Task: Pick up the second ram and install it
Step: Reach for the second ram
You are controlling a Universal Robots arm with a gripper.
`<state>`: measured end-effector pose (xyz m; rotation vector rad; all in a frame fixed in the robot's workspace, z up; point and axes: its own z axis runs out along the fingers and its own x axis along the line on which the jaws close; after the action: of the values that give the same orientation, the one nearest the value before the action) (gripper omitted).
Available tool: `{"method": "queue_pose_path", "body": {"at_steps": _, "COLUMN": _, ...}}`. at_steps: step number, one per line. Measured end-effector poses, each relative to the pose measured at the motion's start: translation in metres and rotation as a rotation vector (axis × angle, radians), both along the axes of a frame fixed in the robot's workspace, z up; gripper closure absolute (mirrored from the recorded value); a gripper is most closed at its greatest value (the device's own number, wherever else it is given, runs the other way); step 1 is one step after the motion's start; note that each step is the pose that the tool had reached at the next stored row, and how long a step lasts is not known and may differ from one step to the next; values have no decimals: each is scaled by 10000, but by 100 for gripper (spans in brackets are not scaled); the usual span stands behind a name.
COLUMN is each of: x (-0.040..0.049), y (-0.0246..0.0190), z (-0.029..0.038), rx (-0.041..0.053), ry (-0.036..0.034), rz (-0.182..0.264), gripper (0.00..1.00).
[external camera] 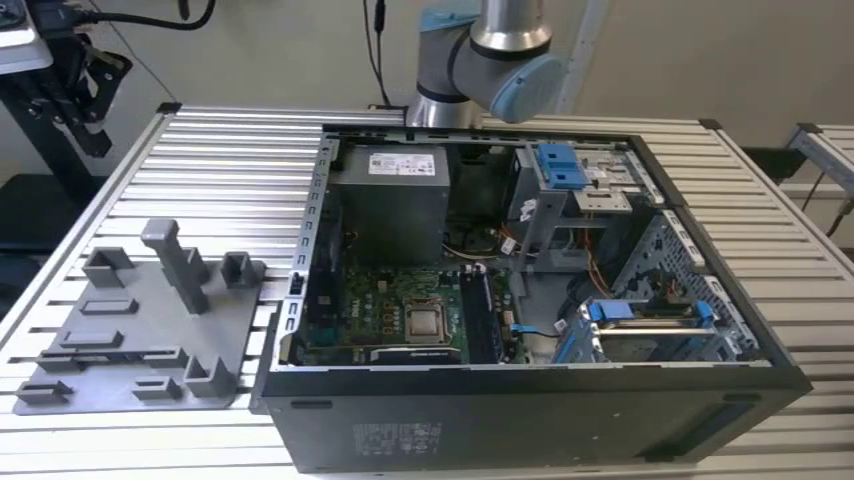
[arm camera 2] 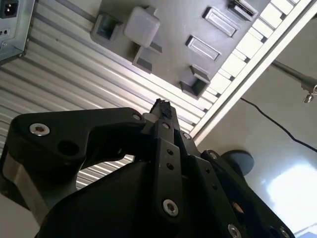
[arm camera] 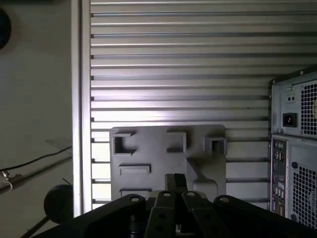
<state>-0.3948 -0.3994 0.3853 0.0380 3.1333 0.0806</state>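
- End effector (arm camera: 176, 180): fingertips closed on nothing, poised well above the tabletop (arm camera: 198, 59).
- Grey fixture (external camera: 134, 330): the dark strip in its long slot is probably the second ram (external camera: 110, 356), held on edge for grasping, though it is too small to confirm.
- Computer case (external camera: 534, 420): it lies open with the motherboard (external camera: 387, 305) facing up for access.

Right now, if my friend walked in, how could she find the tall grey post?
Start at the big open computer case on the slatted table. On the exterior view's left of it lies a flat grey plate. The tall grey post stands upright on that plate, rising far higher than the low blocks around it.
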Motion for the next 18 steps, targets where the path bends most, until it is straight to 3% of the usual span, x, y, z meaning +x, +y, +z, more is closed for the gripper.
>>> {"method": "queue_pose_path", "body": {"at_steps": 8, "x": -21, "y": -14, "z": -3, "rx": 9, "ry": 1, "rz": -1, "gripper": 89}}
{"method": "queue_pose_path", "body": {"at_steps": 11, "x": -45, "y": -56, "z": -7, "rx": 9, "ry": 2, "rz": -1, "gripper": 89}}
{"method": "queue_pose_path", "body": {"at_steps": 18, "x": -53, "y": -209, "z": -14, "rx": 8, "ry": 12, "rz": -2, "gripper": 89}}
